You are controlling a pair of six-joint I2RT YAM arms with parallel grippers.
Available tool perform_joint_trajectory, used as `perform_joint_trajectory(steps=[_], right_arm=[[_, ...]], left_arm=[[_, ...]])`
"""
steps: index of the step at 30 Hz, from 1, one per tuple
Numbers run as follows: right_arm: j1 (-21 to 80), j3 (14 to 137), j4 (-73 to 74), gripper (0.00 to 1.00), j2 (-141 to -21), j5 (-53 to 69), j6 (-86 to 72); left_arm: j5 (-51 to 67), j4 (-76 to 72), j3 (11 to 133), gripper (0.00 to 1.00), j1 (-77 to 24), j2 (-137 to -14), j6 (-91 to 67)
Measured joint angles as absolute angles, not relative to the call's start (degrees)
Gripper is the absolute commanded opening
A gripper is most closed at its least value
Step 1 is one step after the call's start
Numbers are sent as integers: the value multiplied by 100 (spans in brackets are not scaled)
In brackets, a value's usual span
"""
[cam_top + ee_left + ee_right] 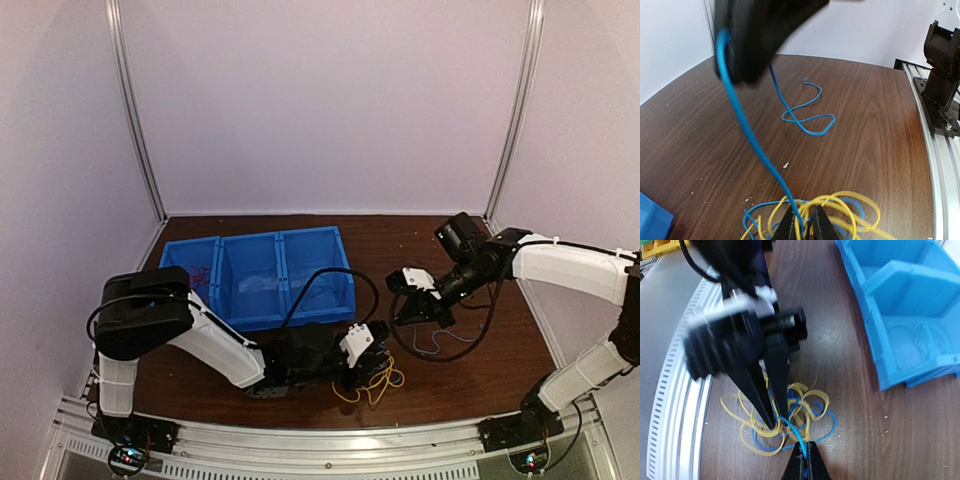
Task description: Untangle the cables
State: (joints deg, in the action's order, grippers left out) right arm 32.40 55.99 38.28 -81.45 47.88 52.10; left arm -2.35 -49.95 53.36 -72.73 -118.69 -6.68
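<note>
Right pinching the blue cable
My right gripper clamps it, my left gripper is part open; I'd draw right away slowly (yellow loops may snag).

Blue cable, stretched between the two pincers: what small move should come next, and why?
Probably the right pincer draws the blue cable up and away from the yellow loops, with the left pincer part open at the tangle: blue coils lie threaded among the yellow.
</note>
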Motion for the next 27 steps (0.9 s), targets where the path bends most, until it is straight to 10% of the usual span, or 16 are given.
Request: perform_joint_trajectory(steps=[27], right_arm=[[2707,9664,6370,0,-7133,5157,4978]], left_arm=[[-191,-5747,5151,0,-7107,-12123,-580]])
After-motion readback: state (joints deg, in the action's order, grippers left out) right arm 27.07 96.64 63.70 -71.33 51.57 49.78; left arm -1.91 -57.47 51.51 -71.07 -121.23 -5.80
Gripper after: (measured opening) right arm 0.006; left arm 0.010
